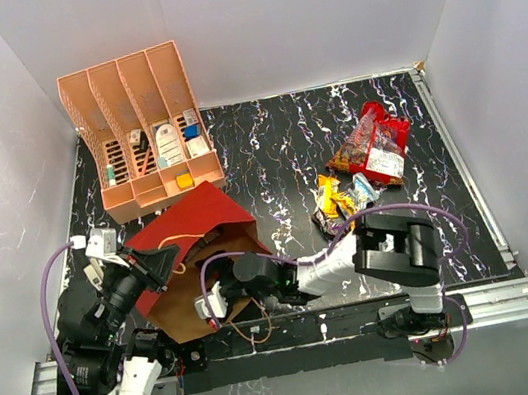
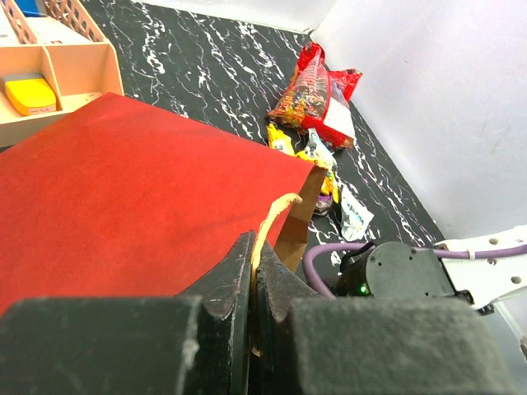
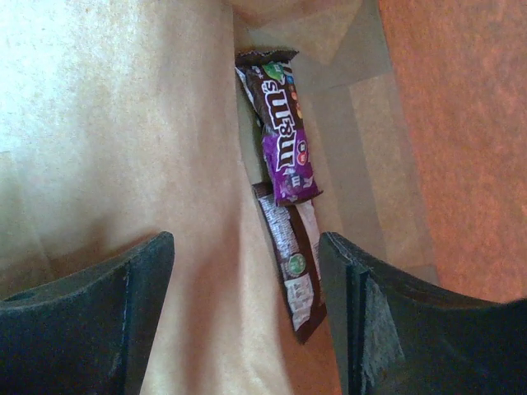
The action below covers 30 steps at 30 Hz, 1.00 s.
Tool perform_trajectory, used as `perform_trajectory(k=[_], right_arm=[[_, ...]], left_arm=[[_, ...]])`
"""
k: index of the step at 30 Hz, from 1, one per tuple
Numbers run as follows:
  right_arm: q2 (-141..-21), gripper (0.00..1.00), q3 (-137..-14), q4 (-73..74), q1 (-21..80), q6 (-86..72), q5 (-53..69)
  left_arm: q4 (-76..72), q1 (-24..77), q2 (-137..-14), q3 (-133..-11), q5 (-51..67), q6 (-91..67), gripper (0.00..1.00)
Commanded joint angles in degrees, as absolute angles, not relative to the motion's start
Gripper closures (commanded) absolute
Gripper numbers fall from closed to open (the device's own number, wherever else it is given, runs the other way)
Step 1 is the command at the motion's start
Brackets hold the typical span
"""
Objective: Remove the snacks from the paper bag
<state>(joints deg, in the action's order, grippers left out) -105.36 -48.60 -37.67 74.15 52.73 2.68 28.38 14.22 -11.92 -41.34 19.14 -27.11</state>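
Observation:
The paper bag (image 1: 193, 228), dark red outside and brown inside, lies on its side with its mouth toward the arms. My left gripper (image 2: 254, 245) is shut on its tan loop handle (image 2: 276, 216) and holds the top wall (image 2: 123, 189) up. My right gripper (image 3: 245, 247) is just inside the bag's mouth, partly hidden in the top view, and stands open. A purple packet (image 3: 284, 132) and a brown packet (image 3: 295, 267) lie end to end on the kraft floor. The brown one sits between the fingers, close to the right finger (image 3: 362, 313). Outside lie the red-and-clear sweets bag (image 1: 377, 143) and several small packets (image 1: 340, 195).
The peach slotted rack (image 1: 141, 127) with small boxes stands at the back left, just behind the bag. White walls close the table on three sides. My right arm (image 1: 394, 247) stretches leftward across the front edge into the bag mouth.

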Motion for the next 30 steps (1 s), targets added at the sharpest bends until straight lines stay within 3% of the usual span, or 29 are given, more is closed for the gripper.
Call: perform_trajectory(k=[1,16,30], right_arm=[[-108.67,0.28,-54.27,-43.01,73.74,57.49,2.84],[-124.00,0.37,-69.57,-43.89,71.13,58.14,2.82],[-134.93,0.37,-81.52,-44.83,68.86,58.11,4.47]], left_arm=[[27.29,12.74,-11.97,-41.27,19.52,-27.01,0.98],[26.41,12.66,-11.43,-40.94,21.18,-26.85,0.98],[26.00,12.80,-11.14,-40.74,21.62,-27.07,0.99]])
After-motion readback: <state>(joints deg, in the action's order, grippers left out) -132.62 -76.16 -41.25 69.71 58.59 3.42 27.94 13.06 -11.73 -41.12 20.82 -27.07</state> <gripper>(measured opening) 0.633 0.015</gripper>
